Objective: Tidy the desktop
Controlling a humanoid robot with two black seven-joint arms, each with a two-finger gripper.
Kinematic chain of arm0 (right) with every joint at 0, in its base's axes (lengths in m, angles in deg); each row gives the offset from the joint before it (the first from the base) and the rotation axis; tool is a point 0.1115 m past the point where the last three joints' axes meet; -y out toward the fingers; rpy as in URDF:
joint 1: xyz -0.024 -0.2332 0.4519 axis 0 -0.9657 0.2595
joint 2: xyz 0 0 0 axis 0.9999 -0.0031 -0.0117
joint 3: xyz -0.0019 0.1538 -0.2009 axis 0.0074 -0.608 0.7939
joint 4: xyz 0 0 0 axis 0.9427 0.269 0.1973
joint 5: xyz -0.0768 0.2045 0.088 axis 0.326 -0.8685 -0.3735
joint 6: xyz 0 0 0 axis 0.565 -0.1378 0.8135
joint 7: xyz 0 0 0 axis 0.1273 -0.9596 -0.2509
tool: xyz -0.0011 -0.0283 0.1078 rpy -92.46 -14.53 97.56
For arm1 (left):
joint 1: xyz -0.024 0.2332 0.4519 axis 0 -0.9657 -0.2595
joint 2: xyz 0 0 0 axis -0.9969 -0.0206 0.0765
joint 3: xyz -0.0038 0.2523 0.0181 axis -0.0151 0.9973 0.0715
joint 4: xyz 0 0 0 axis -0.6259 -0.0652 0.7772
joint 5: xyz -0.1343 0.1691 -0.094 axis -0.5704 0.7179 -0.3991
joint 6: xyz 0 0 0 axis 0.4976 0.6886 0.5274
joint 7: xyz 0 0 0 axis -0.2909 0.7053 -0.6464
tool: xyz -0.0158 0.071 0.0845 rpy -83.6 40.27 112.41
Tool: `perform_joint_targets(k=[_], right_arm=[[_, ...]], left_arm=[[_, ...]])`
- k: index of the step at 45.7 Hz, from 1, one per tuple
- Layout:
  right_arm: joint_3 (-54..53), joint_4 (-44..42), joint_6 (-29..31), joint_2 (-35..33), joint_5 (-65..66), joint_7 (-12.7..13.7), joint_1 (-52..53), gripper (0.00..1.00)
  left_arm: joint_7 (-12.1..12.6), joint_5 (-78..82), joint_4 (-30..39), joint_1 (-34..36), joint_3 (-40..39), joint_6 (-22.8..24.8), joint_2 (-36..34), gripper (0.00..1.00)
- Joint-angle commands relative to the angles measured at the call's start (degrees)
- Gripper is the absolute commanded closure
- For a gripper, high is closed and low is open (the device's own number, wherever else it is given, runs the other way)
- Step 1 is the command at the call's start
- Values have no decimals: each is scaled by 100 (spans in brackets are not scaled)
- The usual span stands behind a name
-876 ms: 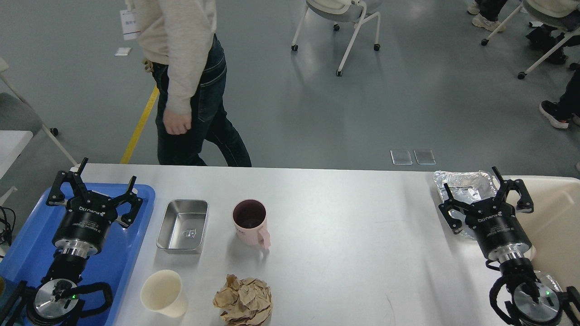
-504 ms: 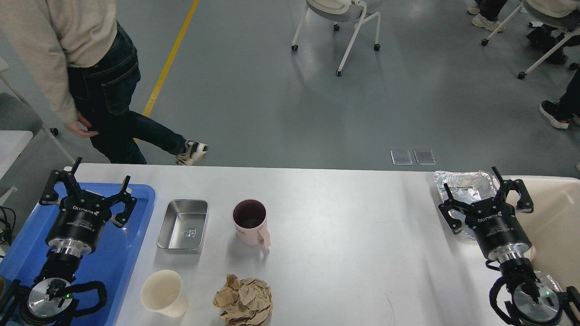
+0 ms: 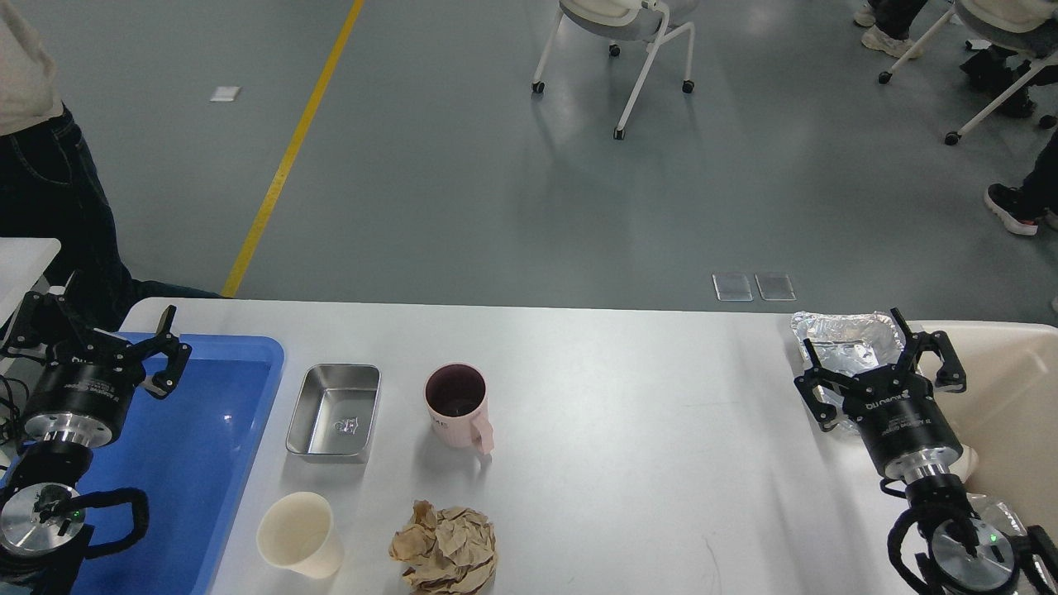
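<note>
The white desktop point(image 3: 628, 430) spans the view. On it stand a steel rectangular tray point(image 3: 334, 411), a pink mug point(image 3: 458, 406), a cream paper cup point(image 3: 298, 534) and a crumpled brown paper ball point(image 3: 445, 549). A crumpled foil tray point(image 3: 843, 340) lies at the far right. My left gripper point(image 3: 101, 324) is open and empty over the left edge of the blue plastic tray point(image 3: 198, 463). My right gripper point(image 3: 853, 343) is open and empty high above the table, in front of the foil tray in my view.
A cream-coloured bin point(image 3: 1012, 405) stands at the right end of the table. A person's legs point(image 3: 50, 207) are at the far left behind the table. Chairs point(image 3: 628, 41) stand on the grey floor beyond.
</note>
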Motion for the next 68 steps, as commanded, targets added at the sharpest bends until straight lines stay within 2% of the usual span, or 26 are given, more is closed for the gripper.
perform_joint_targets(k=[1,7,13,19,20,26,30,39,48,57,60,64,68], right_arm=[[8,0,0,-5,0,2,-1,0],[8,0,0,-5,0,2,17,0],[8,0,0,-5,0,11,26,0],[17,0,0,-23,0,20,43,0],[17,0,9,-32,0,20,52,0],[44,0,0,-49,0,20,61,0],[44,0,0,-58,0,20,70,0],[44,-17,0,-111,0,28,70,0],[44,-17,0,-146,0,28,70,0],[44,-17,0,-163,0,28,43,0],[44,-17,0,-207,0,28,35,0],[35,-17,0,-243,0,28,35,0],[35,-17,0,-243,0,28,26,0]], left_arm=[[113,12,431,-165,575,-271,-713,3],[104,240,414,124,1683,-709,-1847,3],[104,276,449,546,2685,-1290,-2620,3],[113,276,616,924,3748,-1282,-3955,3],[87,276,686,1203,4115,-1256,-4323,3],[34,468,783,1969,5049,-975,-5134,3],[8,1257,1107,2357,5358,-728,-5521,3],[61,3034,2048,2498,5568,-640,-5970,3],[61,4317,2084,2507,6254,-552,-5874,3],[87,4968,2084,2524,6299,-552,-5575,3],[271,5232,2093,2542,6299,-544,-5566,3],[771,5548,2075,2603,6255,-552,-5470,3],[939,5540,2075,2683,6263,-544,-5057,3]])
